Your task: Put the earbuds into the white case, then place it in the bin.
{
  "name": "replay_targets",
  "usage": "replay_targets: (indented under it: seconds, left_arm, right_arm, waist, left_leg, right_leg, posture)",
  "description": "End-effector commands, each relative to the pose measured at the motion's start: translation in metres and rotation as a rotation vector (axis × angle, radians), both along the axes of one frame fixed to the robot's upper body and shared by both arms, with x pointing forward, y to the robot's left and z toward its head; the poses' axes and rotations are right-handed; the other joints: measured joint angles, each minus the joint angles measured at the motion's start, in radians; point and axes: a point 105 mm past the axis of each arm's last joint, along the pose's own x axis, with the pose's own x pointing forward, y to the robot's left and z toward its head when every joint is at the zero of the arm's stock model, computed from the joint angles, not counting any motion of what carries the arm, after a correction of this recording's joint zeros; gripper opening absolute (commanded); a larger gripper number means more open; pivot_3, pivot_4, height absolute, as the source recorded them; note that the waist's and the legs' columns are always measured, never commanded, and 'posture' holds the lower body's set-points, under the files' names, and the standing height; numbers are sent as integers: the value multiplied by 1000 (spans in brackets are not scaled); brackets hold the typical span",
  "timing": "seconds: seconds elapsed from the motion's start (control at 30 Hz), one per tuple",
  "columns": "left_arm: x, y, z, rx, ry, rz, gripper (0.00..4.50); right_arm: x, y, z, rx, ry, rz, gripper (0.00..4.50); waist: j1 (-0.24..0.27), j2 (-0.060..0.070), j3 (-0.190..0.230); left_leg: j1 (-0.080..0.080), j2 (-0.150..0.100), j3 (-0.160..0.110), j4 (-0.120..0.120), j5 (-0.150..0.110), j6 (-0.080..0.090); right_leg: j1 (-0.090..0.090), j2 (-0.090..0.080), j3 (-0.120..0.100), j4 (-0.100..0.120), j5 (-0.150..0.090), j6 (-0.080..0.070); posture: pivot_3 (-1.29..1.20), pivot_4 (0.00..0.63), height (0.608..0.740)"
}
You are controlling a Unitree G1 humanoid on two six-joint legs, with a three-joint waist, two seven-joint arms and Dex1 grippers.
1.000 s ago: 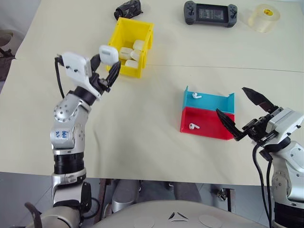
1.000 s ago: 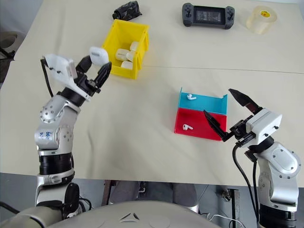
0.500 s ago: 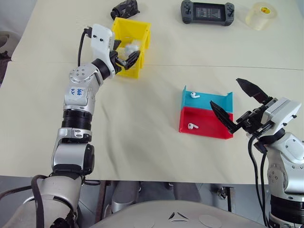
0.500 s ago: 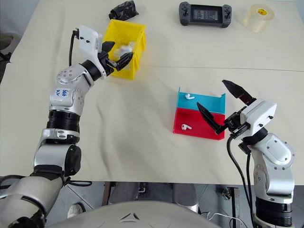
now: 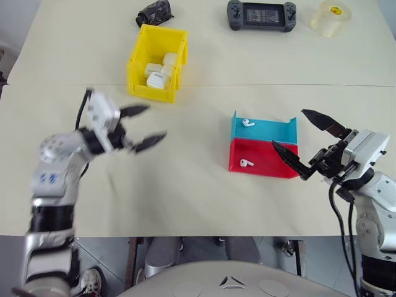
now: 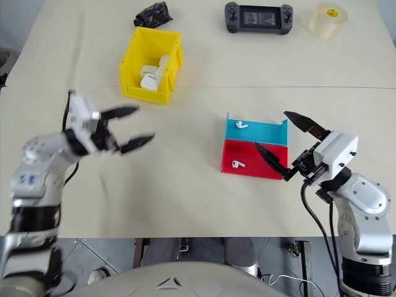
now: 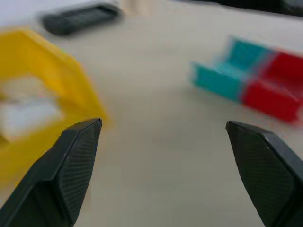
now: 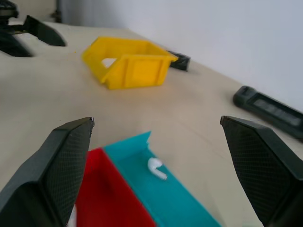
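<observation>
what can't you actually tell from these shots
- How many cases lie in the bin: they overlap, and its walls hide part of the pile in the eye views.
- The bin's contents in the left wrist view: blurred into pale smears.
- The earbud in the red tray, right wrist view: cut off at the bottom edge beside a pincer finger.
- The console screen: too small to read.

Blue marks on the left arm (image 5: 45, 178) are perhaps writing, unreadable.

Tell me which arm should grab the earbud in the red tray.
Right. Its open claw hangs just beside the red tray holding the earbud; the left claw is farther away.
</observation>
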Motion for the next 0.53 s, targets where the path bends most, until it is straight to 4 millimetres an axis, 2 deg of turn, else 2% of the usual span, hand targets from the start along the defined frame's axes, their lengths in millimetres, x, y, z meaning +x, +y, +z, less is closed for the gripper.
replay_targets:
  seconds: [0.03,0.13,0.23,0.37,0.53]
  left_arm:
    - [-21,19,8,62,-69,-10,4467]
    - [-31,32,7,107,-115,11,4467]
    - [-36,40,5,158,-179,60,4467]
    - [-36,39,6,142,-219,74,4467]
    - [-28,32,8,114,-257,105,4467]
  right_arm:
    - [-2,-6,2,-31,26,83,4500]
    - [-1,-11,-1,-77,62,137,4500]
    - [-5,-19,-13,-179,139,229,4500]
    - [-5,-42,-19,-257,149,234,4500]
    - [-2,-48,-15,-242,118,213,4500]
  waist:
    - [5,0,0]
    - [25,0,0]
    - [29,0,0]
    - [29,0,0]
    - [28,0,0]
  left_leg:
    - [0,0,0,0,0,0]
    - [2,-1,-2,0,0,1]
    - [2,-1,-2,0,-1,3]
    - [1,-2,-2,0,-4,6]
    - [1,-1,0,0,-4,6]
  right_leg:
    - [1,0,0,-1,0,0]
    - [5,-3,-1,-2,0,0]
    - [4,-3,0,-2,0,0]
    - [4,-3,-1,-3,0,0]
    - [4,-3,-1,-3,0,0]
  posture:
    - [0,150,740]
    - [0,150,740]
    - [0,150,740]
    - [0,150,740]
    - [0,150,740]
